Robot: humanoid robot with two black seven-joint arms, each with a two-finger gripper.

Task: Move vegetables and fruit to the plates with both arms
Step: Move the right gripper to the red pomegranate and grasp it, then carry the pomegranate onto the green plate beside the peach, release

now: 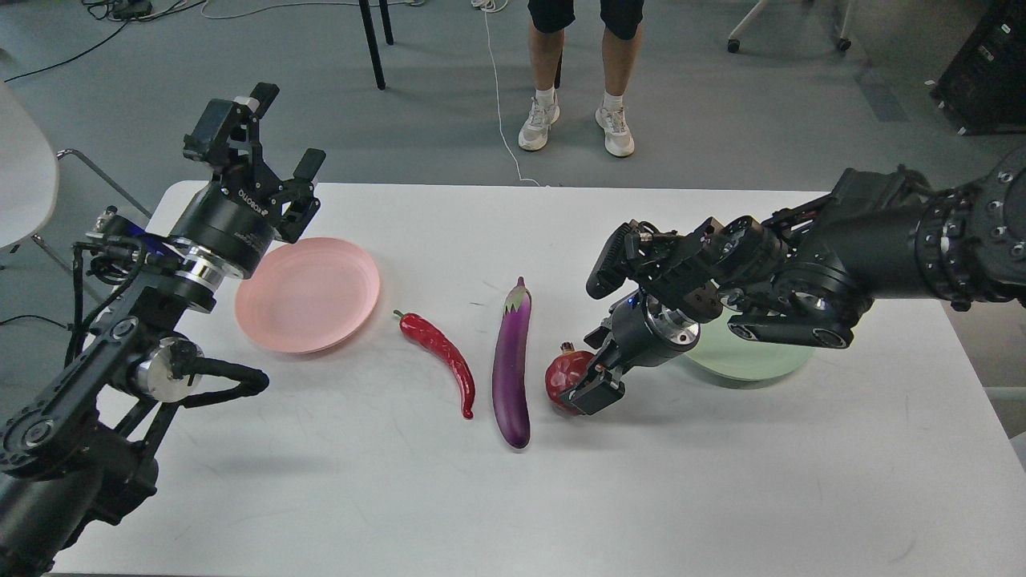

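Note:
My right gripper [587,375] reaches down to the dark red pomegranate [563,377], which rests on the table. Its fingers stand apart, one on either side of the fruit's right part. My left gripper [284,132] is open and empty, raised above the far left edge of the pale pink plate [309,292]. The red chili pepper [439,359] and the purple eggplant [513,365] lie side by side at the table's middle. The sage green plate [749,361] is mostly hidden under my right arm. The peach is not in view.
The white table [513,497] has its far edge just behind the plates. A person's legs [577,72] stand beyond it, with chair legs and cables on the floor. A white chair [24,176] stands at the far left.

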